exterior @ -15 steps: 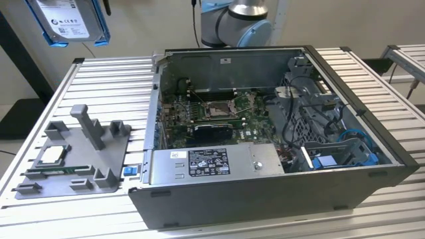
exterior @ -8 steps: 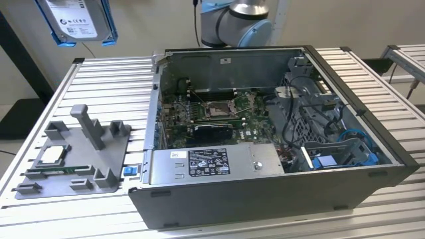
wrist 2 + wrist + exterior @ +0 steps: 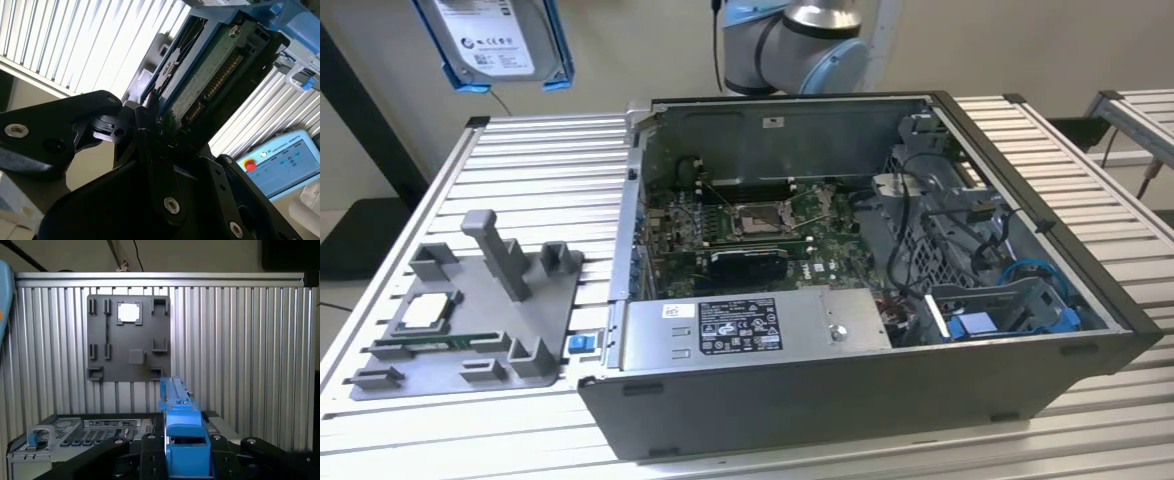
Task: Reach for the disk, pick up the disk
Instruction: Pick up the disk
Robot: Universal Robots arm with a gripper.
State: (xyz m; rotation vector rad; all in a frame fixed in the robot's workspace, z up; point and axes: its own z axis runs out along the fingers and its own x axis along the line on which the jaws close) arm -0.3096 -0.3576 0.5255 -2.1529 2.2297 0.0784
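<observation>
The disk hangs in the air at the exterior view's upper left, clear of the slatted metal table. Its white label faces the camera and its bright blue bracket frames the sides. In the first wrist view the disk is seen edge-on, standing upright. The gripper pinches it, with the black jaws pressed against either side of the blue bracket. In the second wrist view the disk shows its green circuit board and a row of connector pins, and the gripper closes on its near end.

Below and beyond the disk in the first wrist view lies the grey plastic tray, flat on the table. A small square silver chip sits in one of its pockets. In the exterior view the tray lies on the table beside the open computer case, on the exterior view's left, its upright posts standing up and the chip near its outer edge.

Inside the case are the motherboard, a silver power supply with a printed label, and blue cables. The robot arm rises behind the case's far wall. A pendant with a red button shows in the second wrist view — resting off to one side.
</observation>
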